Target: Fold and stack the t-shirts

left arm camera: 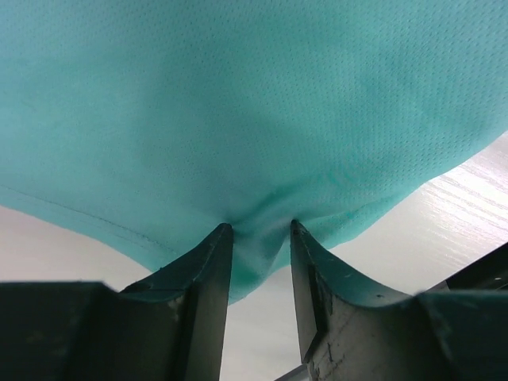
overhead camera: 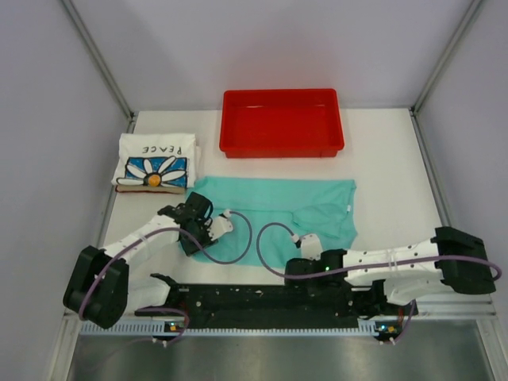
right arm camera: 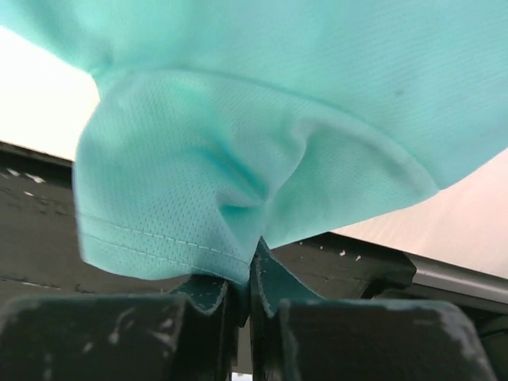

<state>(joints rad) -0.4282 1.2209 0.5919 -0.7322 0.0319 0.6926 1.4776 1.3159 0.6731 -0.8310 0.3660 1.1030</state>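
White table [overhead camera: 389, 175] | teal shirt [overhead camera: 278, 202] lengthwise left-right, collar right | left claw [left arm camera: 255, 228] closing on it, right claw [right arm camera: 244, 270] pinches it

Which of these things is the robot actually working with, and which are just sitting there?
Job in hand: teal t-shirt, pinched by the right fingers, left fingers closing on it; folded daisy t-shirt.
Just lying about: red tray.
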